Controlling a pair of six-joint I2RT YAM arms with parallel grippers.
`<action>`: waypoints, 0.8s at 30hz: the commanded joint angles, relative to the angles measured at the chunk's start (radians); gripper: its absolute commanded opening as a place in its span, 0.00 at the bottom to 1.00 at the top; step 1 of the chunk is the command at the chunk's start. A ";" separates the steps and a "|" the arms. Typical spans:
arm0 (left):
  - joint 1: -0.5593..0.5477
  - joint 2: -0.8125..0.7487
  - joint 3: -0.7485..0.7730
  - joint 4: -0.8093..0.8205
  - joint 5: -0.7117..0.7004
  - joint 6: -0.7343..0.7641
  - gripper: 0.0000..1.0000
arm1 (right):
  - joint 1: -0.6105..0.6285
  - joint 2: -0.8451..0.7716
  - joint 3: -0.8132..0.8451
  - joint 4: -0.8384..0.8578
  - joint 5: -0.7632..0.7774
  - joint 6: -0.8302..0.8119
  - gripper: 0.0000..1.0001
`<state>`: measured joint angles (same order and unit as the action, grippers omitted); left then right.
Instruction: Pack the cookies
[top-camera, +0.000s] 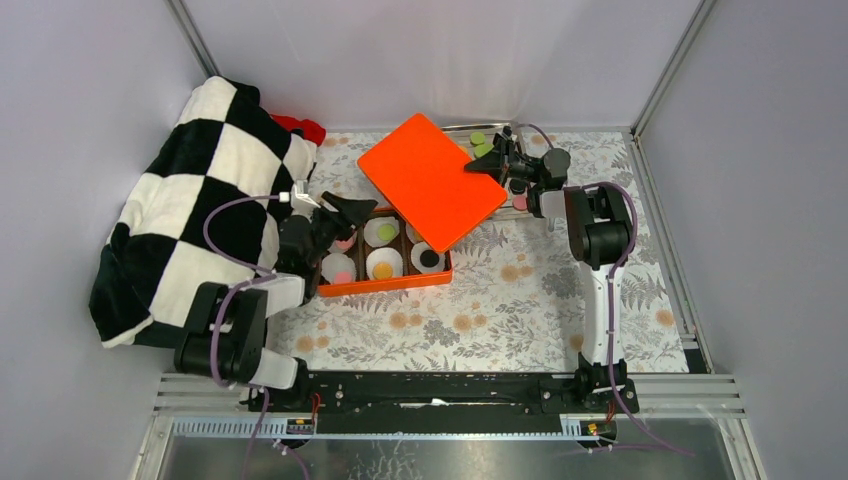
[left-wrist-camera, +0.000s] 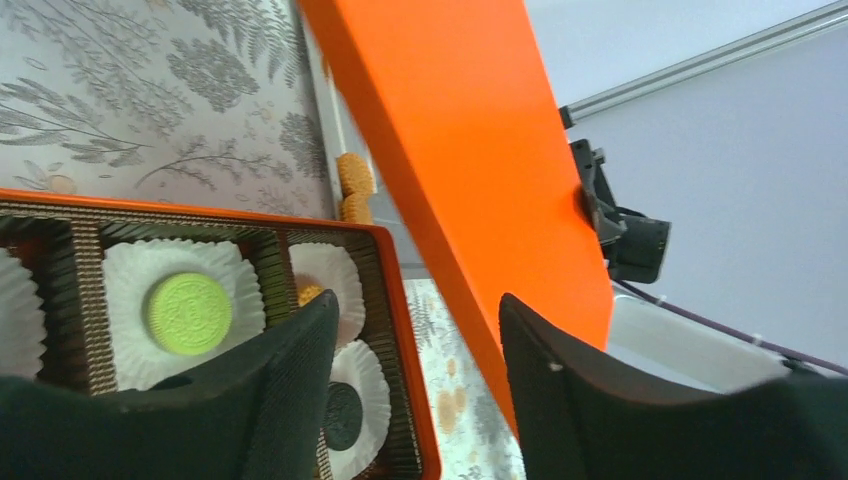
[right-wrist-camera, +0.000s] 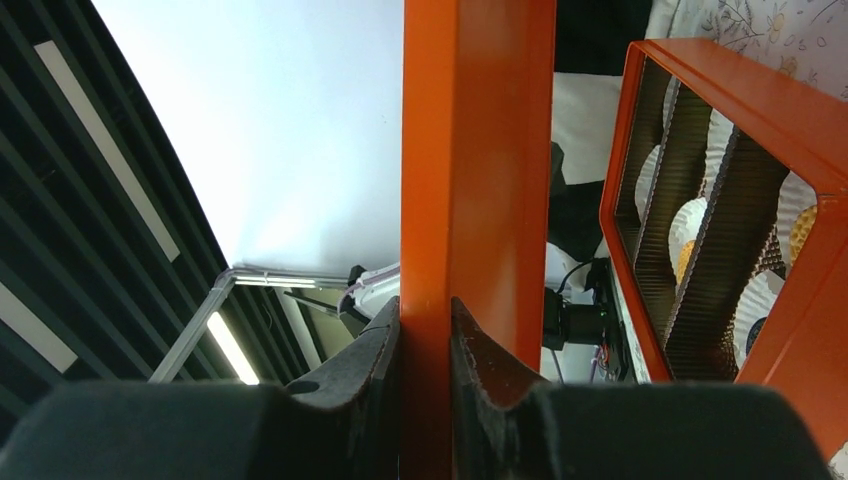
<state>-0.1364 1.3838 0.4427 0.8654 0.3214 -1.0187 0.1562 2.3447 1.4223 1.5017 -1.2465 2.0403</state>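
Observation:
An orange box (top-camera: 385, 285) holds white paper cups with cookies: a green one (top-camera: 387, 232), pink ones (top-camera: 345, 243), an orange one (top-camera: 382, 270) and a black one (top-camera: 430, 258). My right gripper (top-camera: 488, 165) is shut on the edge of the orange lid (top-camera: 430, 180) and holds it tilted above the box's back right. The right wrist view shows the pads (right-wrist-camera: 385, 345) clamped on the lid (right-wrist-camera: 470, 150). My left gripper (top-camera: 345, 215) is open and empty over the box's left side. In the left wrist view (left-wrist-camera: 415, 310) the green cookie (left-wrist-camera: 188, 313) and black cookie (left-wrist-camera: 343, 415) lie below.
A metal tray (top-camera: 500, 128) at the back right holds loose cookies, green (top-camera: 480, 144), black and pink (top-camera: 520, 203). A black-and-white checkered blanket (top-camera: 200, 200) covers the left side, with a red item (top-camera: 300, 127) behind it. Frame walls stand around the table.

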 joint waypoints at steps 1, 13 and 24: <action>0.033 0.125 -0.026 0.394 0.124 -0.121 0.72 | 0.001 -0.009 0.046 0.218 0.033 0.139 0.00; 0.055 0.439 0.082 0.736 0.190 -0.289 0.89 | 0.112 -0.015 0.018 0.218 0.003 0.141 0.00; 0.055 0.354 0.116 0.709 0.245 -0.310 0.52 | 0.190 -0.011 0.005 0.216 0.008 0.121 0.00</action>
<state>-0.0769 1.7733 0.5308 1.4788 0.5102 -1.3636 0.3229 2.3463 1.3930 1.5311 -1.2194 2.0258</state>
